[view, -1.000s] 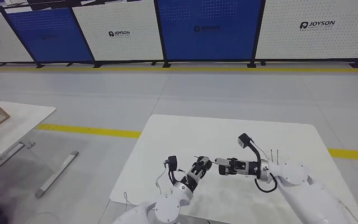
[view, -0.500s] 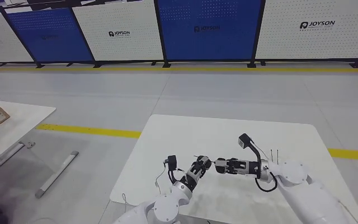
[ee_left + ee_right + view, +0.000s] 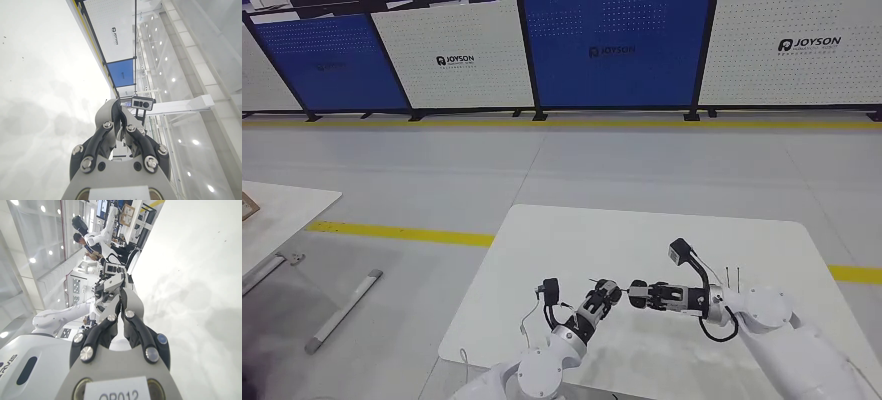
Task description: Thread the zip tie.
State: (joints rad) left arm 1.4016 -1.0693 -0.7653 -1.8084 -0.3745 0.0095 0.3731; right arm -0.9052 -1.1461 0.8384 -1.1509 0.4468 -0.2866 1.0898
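Top view: left tool (image 3: 613, 291) clenched, right tool (image 3: 632, 295) clenched, tips nearly meeting over table (image 3: 572, 240); grasped item barely visible.

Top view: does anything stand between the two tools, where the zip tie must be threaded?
Only a short stretch of the thin zip tie does: the left tool and the right tool face tip to tip, almost touching, over the table.

Left tool (image 3: 609, 292) just beside right tool (image 3: 635, 294)
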